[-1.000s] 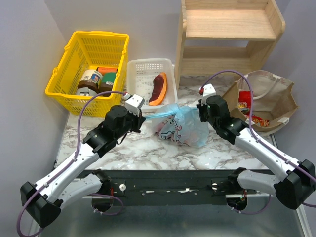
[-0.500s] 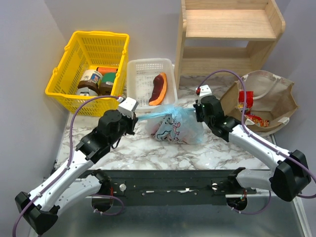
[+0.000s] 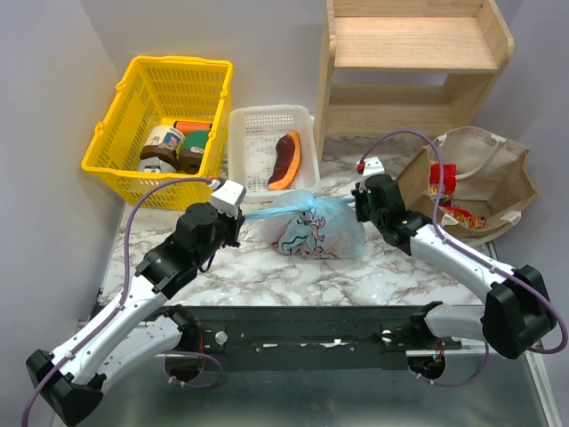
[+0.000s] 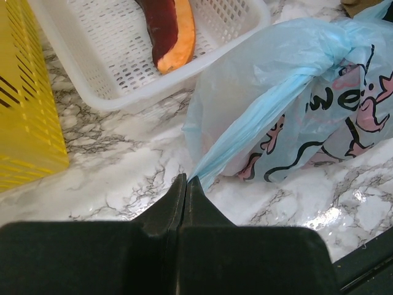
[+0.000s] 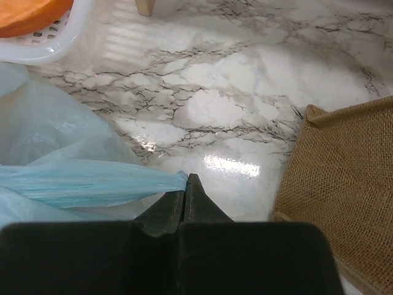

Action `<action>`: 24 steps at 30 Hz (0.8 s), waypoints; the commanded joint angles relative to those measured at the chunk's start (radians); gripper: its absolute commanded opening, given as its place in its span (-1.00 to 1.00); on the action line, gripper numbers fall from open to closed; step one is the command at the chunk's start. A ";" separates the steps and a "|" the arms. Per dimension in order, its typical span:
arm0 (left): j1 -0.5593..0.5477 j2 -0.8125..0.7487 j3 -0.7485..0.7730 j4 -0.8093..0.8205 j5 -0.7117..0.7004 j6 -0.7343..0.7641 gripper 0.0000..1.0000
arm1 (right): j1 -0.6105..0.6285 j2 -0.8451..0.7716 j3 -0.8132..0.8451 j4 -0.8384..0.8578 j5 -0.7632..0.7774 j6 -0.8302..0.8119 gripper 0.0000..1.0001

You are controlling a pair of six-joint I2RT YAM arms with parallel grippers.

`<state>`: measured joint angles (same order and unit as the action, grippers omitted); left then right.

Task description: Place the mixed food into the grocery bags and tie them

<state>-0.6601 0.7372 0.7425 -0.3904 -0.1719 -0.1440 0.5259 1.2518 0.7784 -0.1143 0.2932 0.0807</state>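
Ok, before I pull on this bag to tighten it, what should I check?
1. Left pincer shut on a twisted strip of the blue bag: ok.
2. Right pincer shut on the opposite strip: ok.
3. Knot formed at the bag's top: ok.
4. Knot tight enough: cannot tell.
5. Tan bag tied: not ok, it lies open with red packets showing.

blue bag [image 4: 288, 80]: dark printed letters, "we" legible, the rest lost in folds.
jars [image 3: 162, 142] in yellow basket [image 3: 133, 89]: labels too small to read.
red packets [image 3: 442, 176] in tan bag [image 3: 507, 187]: print unreadable.
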 commanded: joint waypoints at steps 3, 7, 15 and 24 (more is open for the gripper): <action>0.042 -0.062 -0.015 -0.111 -0.262 0.057 -1.00 | -0.130 0.017 -0.047 -0.036 0.195 -0.016 -0.99; 0.042 -0.068 -0.015 -0.113 -0.273 0.057 -1.00 | -0.148 0.021 -0.053 -0.027 0.182 -0.015 -0.99; 0.047 -0.085 -0.017 -0.114 -0.294 0.052 -1.00 | -0.182 0.021 -0.064 -0.018 0.152 -0.007 -0.99; 0.053 -0.098 -0.019 -0.116 -0.302 0.046 -1.00 | -0.202 0.008 -0.074 -0.012 0.127 -0.002 -0.99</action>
<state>-0.6601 0.6975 0.7265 -0.3912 -0.1951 -0.1471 0.4362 1.2568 0.7418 -0.0547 0.1459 0.1047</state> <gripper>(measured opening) 0.010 0.021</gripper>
